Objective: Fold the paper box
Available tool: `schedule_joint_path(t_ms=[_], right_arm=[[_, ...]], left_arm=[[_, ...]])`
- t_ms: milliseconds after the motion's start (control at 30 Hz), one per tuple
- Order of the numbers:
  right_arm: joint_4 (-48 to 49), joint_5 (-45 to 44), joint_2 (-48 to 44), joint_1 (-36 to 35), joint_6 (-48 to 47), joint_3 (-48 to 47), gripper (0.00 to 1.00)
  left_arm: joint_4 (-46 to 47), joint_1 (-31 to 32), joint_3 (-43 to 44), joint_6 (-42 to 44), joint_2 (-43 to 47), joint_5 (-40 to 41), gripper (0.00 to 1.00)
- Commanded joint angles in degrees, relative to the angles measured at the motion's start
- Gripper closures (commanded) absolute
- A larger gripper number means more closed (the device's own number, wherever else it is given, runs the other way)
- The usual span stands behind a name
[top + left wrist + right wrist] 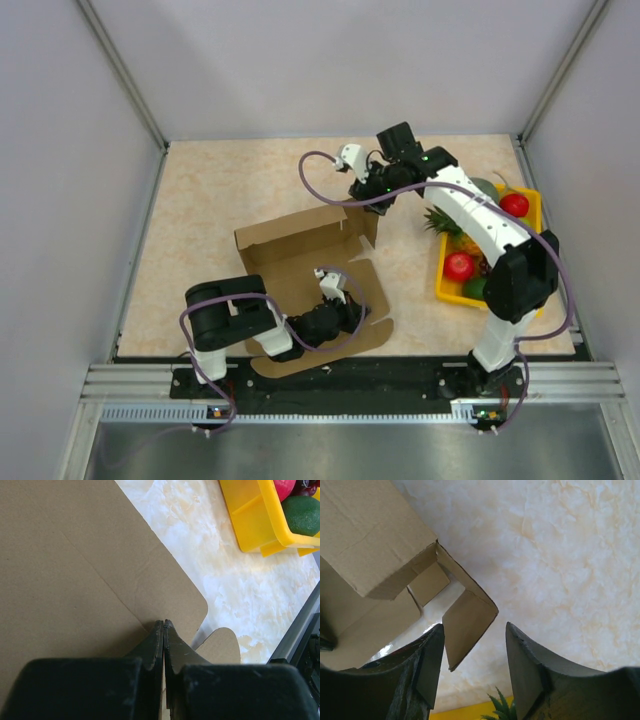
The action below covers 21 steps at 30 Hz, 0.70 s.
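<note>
The paper box (300, 255) is brown cardboard, partly raised in the middle of the table, with its back wall upright and its near flaps flat. My left gripper (345, 305) is shut, and its tips (164, 622) rest on the flat near panel (75, 570) with nothing between the jaws. Over the box's far right corner my right gripper (365, 195) is open. In the right wrist view a hanging side flap (467, 615) stands between its fingers (474, 626), close to the left finger and apart from the right one.
A yellow fruit tray (441, 278) with red apples (459, 266) and a pineapple (445, 222) stands at the right, close to the right arm. Its corner (255, 525) and a green fruit (302, 512) show in the left wrist view. Walls enclose the table.
</note>
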<state>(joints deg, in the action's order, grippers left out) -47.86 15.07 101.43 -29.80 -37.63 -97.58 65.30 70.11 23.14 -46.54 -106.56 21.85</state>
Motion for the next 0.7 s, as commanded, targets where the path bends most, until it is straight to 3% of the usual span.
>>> schedule_joint_path(t_ms=[0, 233, 433, 667], right_arm=[[-1.10, 3.56, 2.54, -0.78, -2.36, -3.66, 0.49], [-1.19, 2.07, 5.88, -1.93, -2.19, -5.34, 0.64], [-2.42, 4.08, 4.84, -2.63, 2.72, -5.16, 1.00], [-3.47, 5.33, 3.86, -2.80, 14.93, -6.56, 1.00]], left_arm=[[1.68, 0.03, -0.72, 0.31, -0.93, -1.02, 1.00], [1.94, 0.03, -0.99, 0.31, -0.93, -1.02, 1.00], [2.29, 0.03, -0.99, 0.31, -0.93, -1.02, 1.00], [2.38, 0.03, -0.90, 0.40, -0.93, -1.28, 1.00]])
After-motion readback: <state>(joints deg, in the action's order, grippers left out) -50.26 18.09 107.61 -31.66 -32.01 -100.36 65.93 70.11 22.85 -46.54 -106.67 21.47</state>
